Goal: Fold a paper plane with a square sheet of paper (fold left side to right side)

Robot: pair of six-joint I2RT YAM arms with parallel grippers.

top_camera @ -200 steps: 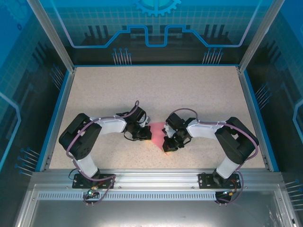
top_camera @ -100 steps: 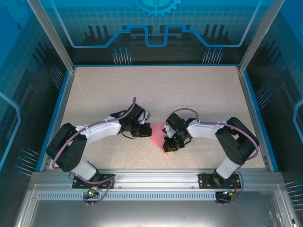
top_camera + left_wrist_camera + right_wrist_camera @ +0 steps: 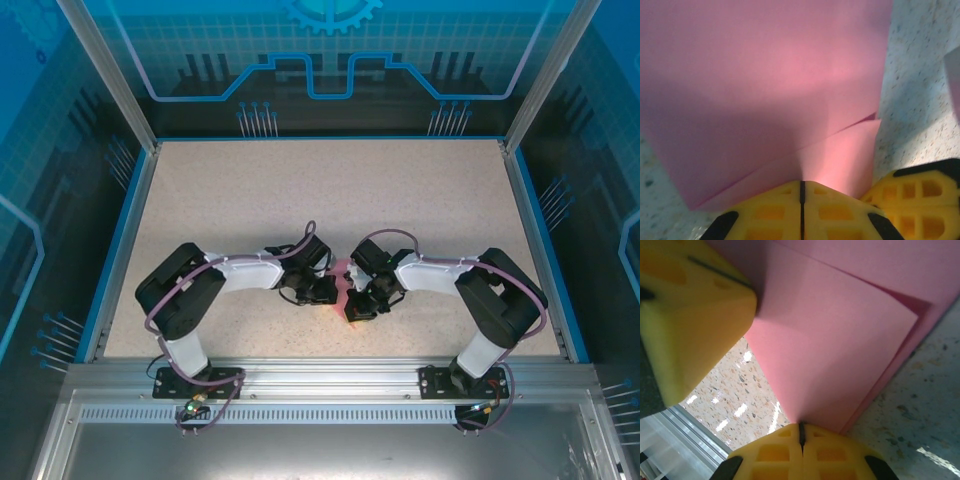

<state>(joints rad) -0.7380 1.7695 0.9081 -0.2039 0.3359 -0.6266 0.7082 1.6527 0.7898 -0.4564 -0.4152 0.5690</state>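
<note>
the left arm now reaches in low over the table [image 3: 300, 190], and the left gripper [image 3: 322, 290] sits over the left part of the square sheet of paper [image 3: 341, 272]. a second ago it stood clear of the sheet's left edge, with a wide pink patch open between the two wrists. that patch has shrunk to a thin strip, because the left gripper has moved over the paper toward the right.

from the left wrist, the left gripper [image 3: 801, 187] has its pads pressed together with only a hairline seam. the paper [image 3: 765, 75] lies flat on the table in front of it with a folded flap, and the shut fingers press on top of it.

on the right of the paper, the right gripper [image 3: 358, 305] has not moved. its own camera shows the right gripper [image 3: 801, 432] closed tight, with a point of the paper [image 3: 840, 330] running into the seam. the sheet lies on the table there, so it looks held down too.

the two grippers are almost touching across the paper. my judgement is that the left-to-right fold is brought over and already laid flat, and the left gripper is sliding over it to press it down.
</note>
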